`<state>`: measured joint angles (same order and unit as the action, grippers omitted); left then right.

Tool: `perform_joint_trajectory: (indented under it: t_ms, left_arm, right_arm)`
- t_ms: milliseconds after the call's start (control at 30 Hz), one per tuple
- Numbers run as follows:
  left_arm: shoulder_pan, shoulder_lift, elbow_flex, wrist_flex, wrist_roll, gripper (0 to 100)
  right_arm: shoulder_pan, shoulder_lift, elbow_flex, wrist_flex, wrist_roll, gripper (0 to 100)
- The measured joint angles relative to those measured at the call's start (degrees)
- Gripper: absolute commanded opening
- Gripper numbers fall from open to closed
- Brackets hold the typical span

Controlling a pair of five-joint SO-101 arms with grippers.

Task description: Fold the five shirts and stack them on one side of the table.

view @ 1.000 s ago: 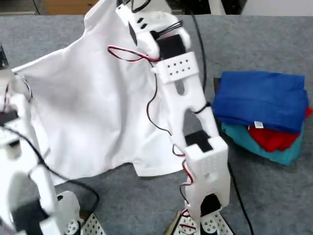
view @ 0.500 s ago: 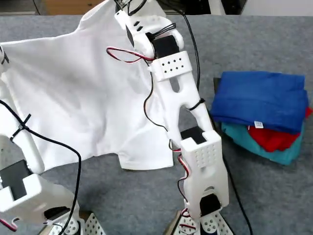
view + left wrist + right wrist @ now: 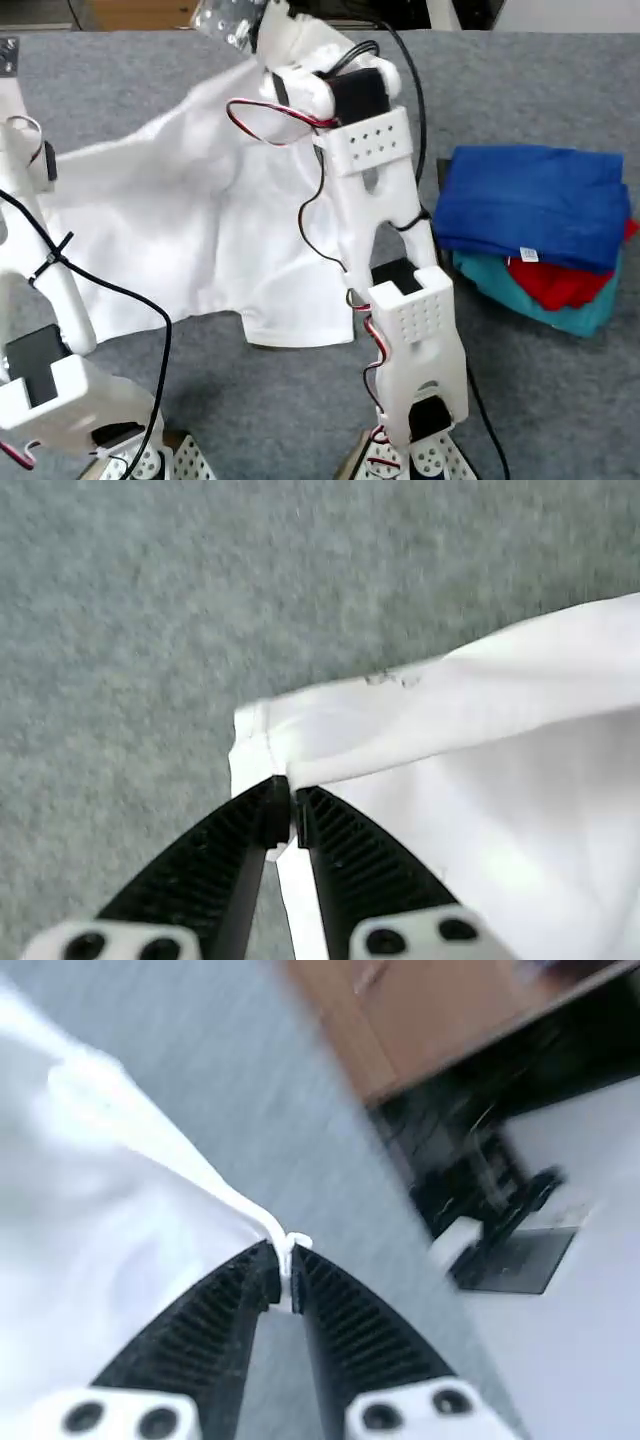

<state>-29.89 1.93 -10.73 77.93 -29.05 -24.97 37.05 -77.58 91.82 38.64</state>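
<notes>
A white shirt [image 3: 200,240] spreads across the left and centre of the high view, over the grey table [image 3: 560,400]. The left gripper [image 3: 291,805] is clenched on a hemmed corner of it. The right gripper [image 3: 284,1265] pinches another edge near the top centre. A folded stack [image 3: 535,210] of blue, red and teal shirts sits at the right.

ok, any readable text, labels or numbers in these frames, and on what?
No text can be read.
White tag on the folded stack: print too small to read.
Grey marks on the hem of the white shirt: too blurred to read.
</notes>
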Motion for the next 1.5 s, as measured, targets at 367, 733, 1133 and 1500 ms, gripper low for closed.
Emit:
perform_joint_trajectory:
  t_ms: [367, 733, 1133, 1500]
  left_arm:
    - [-0.4, -17.1, 22.9, -5.1, -3.9, 2]
    - [-2.6, -27.7, 43.4, -9.3, -9.5, 2]
    - [-9.1, -28.0, 48.6, -8.8, -17.6, 2]
    - [-9.8, -28.0, 54.3, -8.8, -20.6, 2]
  right_arm:
    - [0.0, -3.5, 0.1, 9.7, -0.1, 0.5]
    - [-2.5, -30.2, 47.9, 7.6, -0.2, 0.5]
    - [-6.6, -63.1, 97.8, -3.7, -2.8, 0.5]
    - [-6.9, -73.2, 114.9, -5.1, -4.7, 0.5]
